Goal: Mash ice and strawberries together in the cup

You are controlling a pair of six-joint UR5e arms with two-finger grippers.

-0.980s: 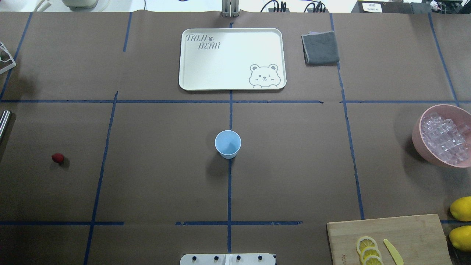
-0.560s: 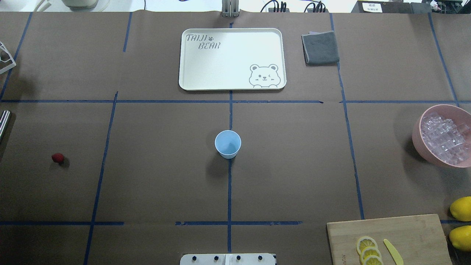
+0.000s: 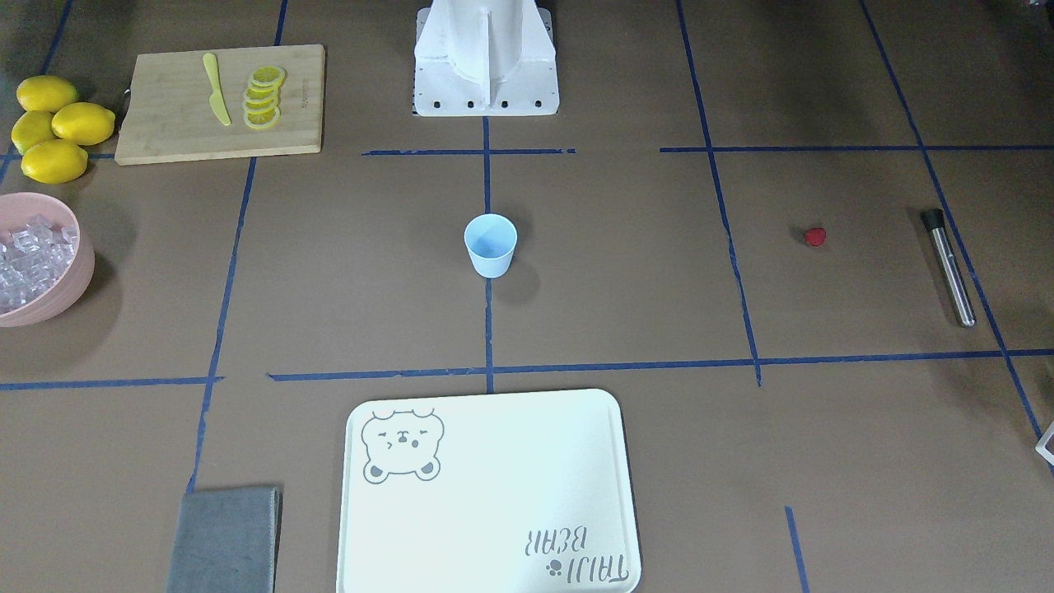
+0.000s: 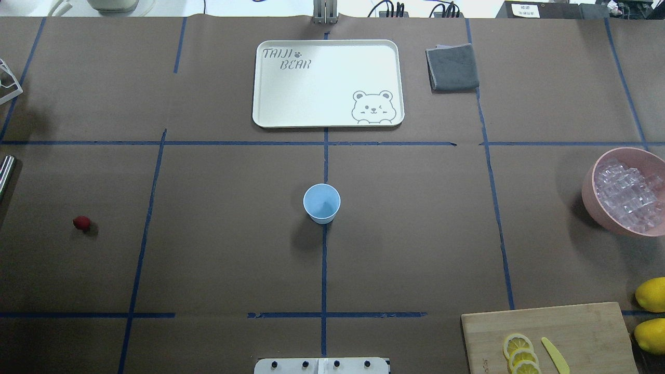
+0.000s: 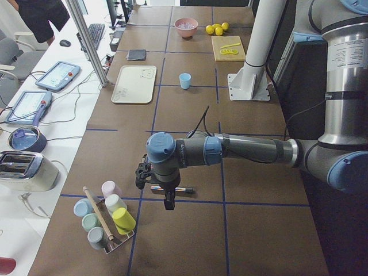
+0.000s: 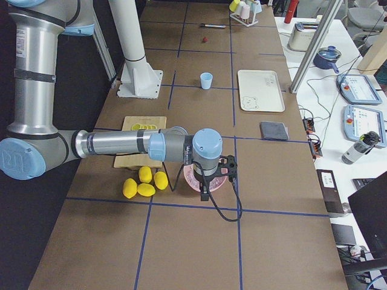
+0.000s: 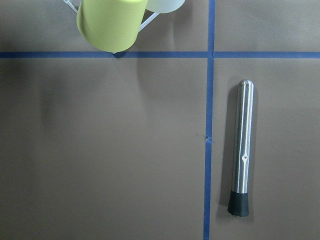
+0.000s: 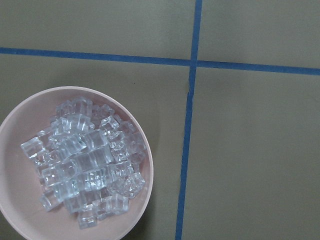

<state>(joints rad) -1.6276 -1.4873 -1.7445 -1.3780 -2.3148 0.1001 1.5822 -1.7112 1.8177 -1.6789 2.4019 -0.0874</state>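
Left wrist view shows muddler point(image 7: 243, 145); right, ice point(image 8: 85, 165).

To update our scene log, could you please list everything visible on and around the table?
cup: one, light blue, table centre, looks empty
strawberry: one, red, robot's left side
ice: many cubes, clear, in the bowl
bowl: one, pink, robot's far right
lemons: four, yellow, beside the cutting board
cutting board: one, wooden, near right
lemon slices: several, yellow, on the board
knife: one, yellow, on the board
tray: one, cream, bear print, far centre
cloth: one, grey, right of the tray
muddler: one, steel, black tip, far left
cup rack: one, pastel cups, left end
pedestal: one, white, robot's base
left gripper: dark, above the muddler area
right gripper: dark, by the bowl
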